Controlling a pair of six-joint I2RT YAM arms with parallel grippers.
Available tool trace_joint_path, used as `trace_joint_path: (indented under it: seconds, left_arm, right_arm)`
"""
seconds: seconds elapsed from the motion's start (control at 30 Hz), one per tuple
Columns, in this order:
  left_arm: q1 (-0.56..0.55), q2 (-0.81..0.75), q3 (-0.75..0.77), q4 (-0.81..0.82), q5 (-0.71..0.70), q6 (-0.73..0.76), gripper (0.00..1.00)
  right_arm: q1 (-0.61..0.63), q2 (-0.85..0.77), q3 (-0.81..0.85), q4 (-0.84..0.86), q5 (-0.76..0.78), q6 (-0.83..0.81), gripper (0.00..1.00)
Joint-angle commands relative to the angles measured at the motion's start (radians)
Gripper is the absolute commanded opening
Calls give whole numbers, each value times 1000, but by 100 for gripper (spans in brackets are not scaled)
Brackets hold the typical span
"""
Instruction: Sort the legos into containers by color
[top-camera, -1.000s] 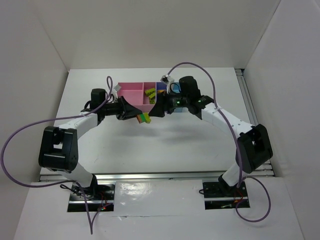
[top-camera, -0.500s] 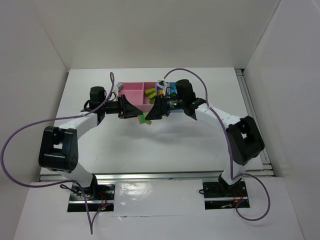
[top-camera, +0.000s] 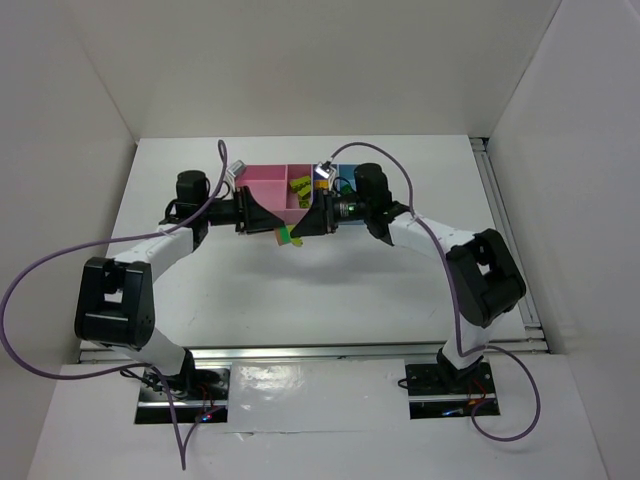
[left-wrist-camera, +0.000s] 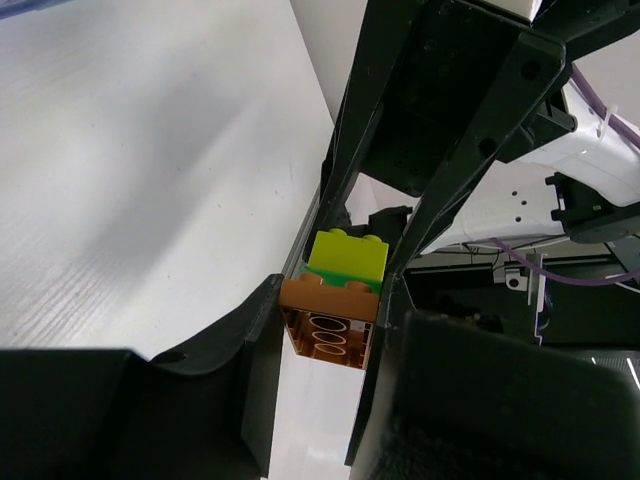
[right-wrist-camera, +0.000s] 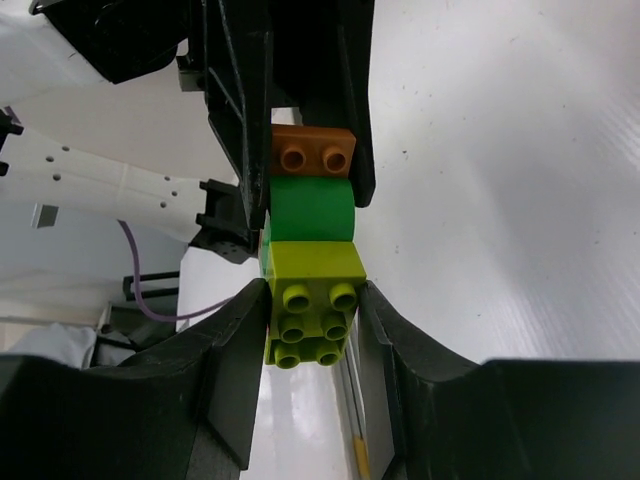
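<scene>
A small stack of plastic toy bricks (top-camera: 288, 236) is held over the white desk (top-camera: 300, 295), just in front of the row of pink and blue plastic bins (top-camera: 262, 186), with its orange-brown brick (left-wrist-camera: 330, 325) clamped in the jaws of the left gripper (left-wrist-camera: 332, 312) and its yellow-green brick (right-wrist-camera: 312, 298) clamped in those of the right gripper (right-wrist-camera: 312, 312).

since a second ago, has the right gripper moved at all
yes: the right gripper has shifted left along the front of the pink container and now closes on the lego stack held by the left gripper.
</scene>
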Motion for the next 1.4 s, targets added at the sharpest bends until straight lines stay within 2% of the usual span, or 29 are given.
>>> trace_joint_path:
  seconds: [0.0,0.2,0.3,0.37,0.5,0.53,0.57,0.7,0.73,0.8,0.87,0.9,0.97,1.07,1.13,1.17,1.27,1.3,1.37]
  left_arm:
    - [29,-44,23,-8,29,26,0]
    - [71,-53,23,-26,52,28,0]
    - [80,-64,23,-42,-4,37,0]
    - [80,-64,10,-42,-29,11,0]
    - [89,-54,35,-133,-117,40,0]
    - [89,-54,46,-169,-161,55,0]
    - [89,-54,56,-198,-179,84,0]
    - [89,-67,89,-296,-250,120,0]
    - [89,-67,89,-296,-259,120,0]
    - [89,-76,89,-296,-259,120,0]
    - [89,-76,99,-316,-259,131,0]
    - [89,-76,99,-328,-259,131,0]
    - [99,-76,99,-328,-269,140,0]
    - [99,-85,99,-328,-269,140,0]
    - [99,-85,99,-328,-269,140,0]
    - [99,-85,99,-328,-256,140,0]
    - [99,-74,108,-307,-197,151,0]
    - [99,-62,108,-307,-180,151,0]
    - [99,-62,108,-270,-135,151,0]
  right_arm:
    - [-11,-22,-12,-25,66,-55,24]
    - [-31,-41,-39,12,166,-22,23]
    - [-31,-41,-16,10,218,-11,21]
    - [-31,-12,25,-39,317,-29,20]
    - [-8,85,215,-274,625,-116,20]
    - [1,117,323,-385,693,-147,20]
    - [1,190,374,-424,779,-164,20]
    - [11,359,556,-506,891,-205,25]
    - [11,390,621,-517,891,-216,27]
    - [11,467,686,-535,913,-216,37]
    - [11,502,774,-562,913,-225,55]
    - [11,516,795,-563,913,-225,71]
    - [11,516,823,-572,913,-236,77]
    - [20,475,791,-563,924,-245,77]
    - [20,412,746,-534,905,-256,73]
    - [20,383,670,-483,893,-256,69]
    - [20,242,494,-362,772,-256,63]
    - [20,211,455,-333,653,-256,63]
    - [11,139,371,-303,515,-270,63]
